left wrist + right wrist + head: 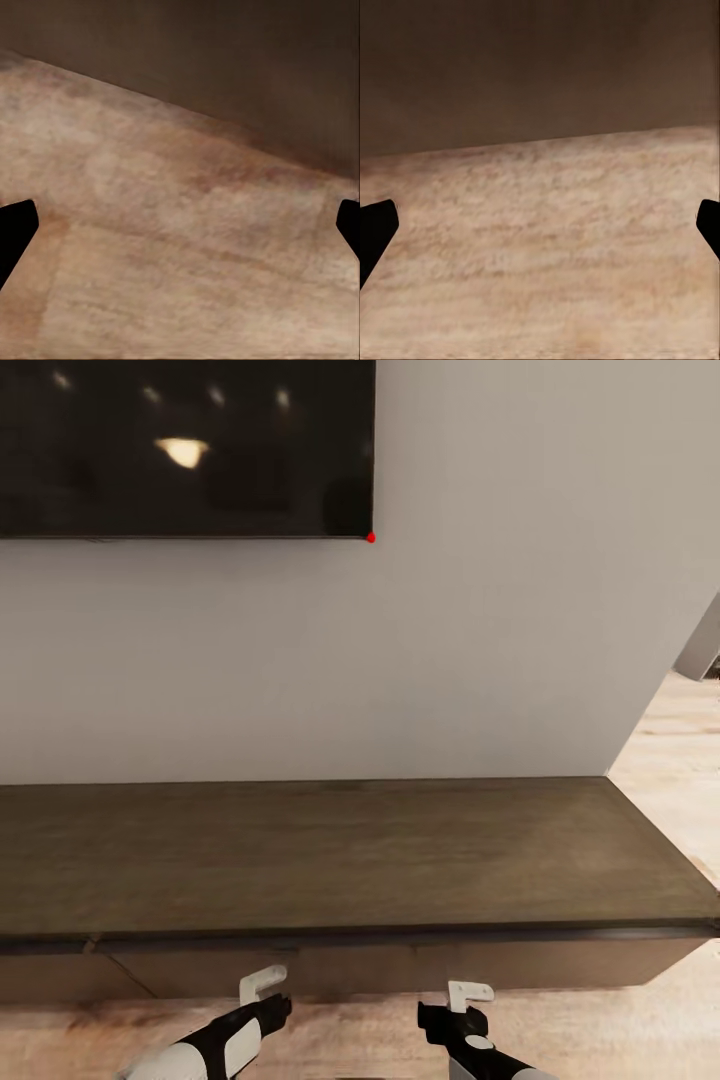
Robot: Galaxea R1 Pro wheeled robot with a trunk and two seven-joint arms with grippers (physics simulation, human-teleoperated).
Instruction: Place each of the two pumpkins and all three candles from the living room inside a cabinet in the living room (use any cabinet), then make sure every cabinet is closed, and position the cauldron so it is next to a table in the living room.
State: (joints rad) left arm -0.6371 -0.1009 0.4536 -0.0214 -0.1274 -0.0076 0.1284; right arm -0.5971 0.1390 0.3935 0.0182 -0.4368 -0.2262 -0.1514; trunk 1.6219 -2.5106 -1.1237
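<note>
We see the cabinet directly in front of us, under a dark screen; its left end is cut off and its drawer fronts look shut. Both arms are low before it. The left gripper and right gripper are spread wide, holding nothing, above the floor.

Dark-brown cabinet vs wall, drawers flush (top bare).

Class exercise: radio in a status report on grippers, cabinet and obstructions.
Left gripper and right gripper open, empty, low before cabinet. Drawer fronts look shut. Nothing on its top.
</note>
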